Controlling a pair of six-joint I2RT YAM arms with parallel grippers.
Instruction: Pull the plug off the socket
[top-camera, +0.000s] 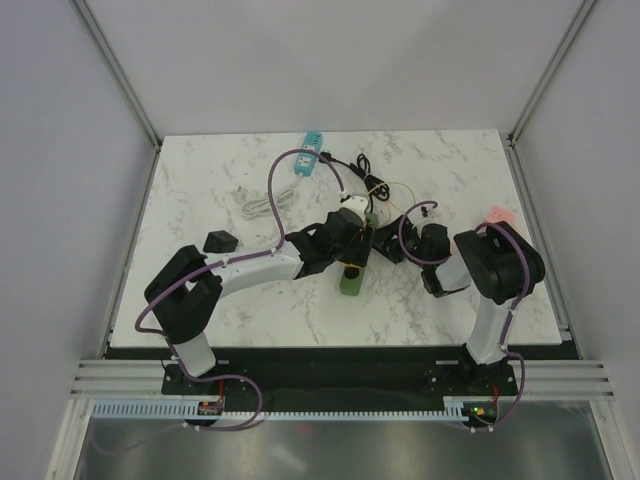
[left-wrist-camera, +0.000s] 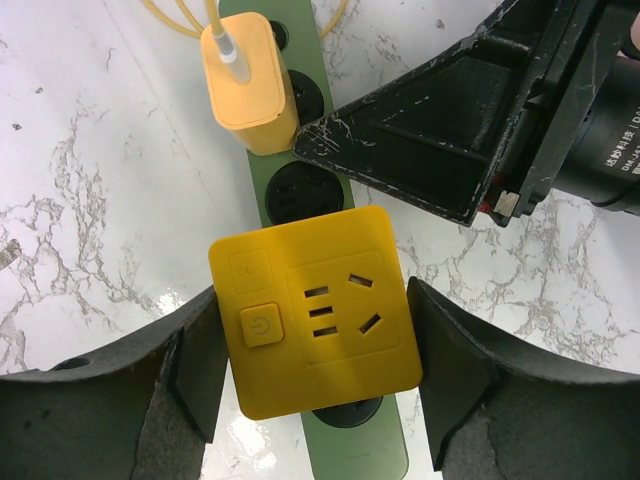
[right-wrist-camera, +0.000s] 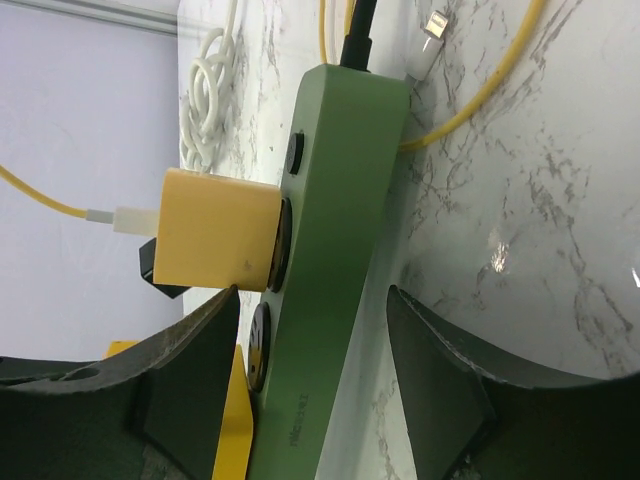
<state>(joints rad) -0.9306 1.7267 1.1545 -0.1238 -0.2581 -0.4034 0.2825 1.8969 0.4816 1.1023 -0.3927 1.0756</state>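
Two tools are in position, but the pull is not yet done: the yellow plug (left-wrist-camera: 315, 325) sits seated on the green power strip (right-wrist-camera: 340, 200), which lies on the marble worktop (left-wrist-camera: 90, 200). The left tool (left-wrist-camera: 313, 350) pinches the plug by its two sides. The right tool (right-wrist-camera: 310, 330) straddles the strip beside a smaller yellow charger (right-wrist-camera: 215, 235); whether it clamps the strip I cannot tell. Lifting the plug clear remains.

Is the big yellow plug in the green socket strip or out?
In. The yellow plug sits flat against the green strip, covering a socket; no gap shows.
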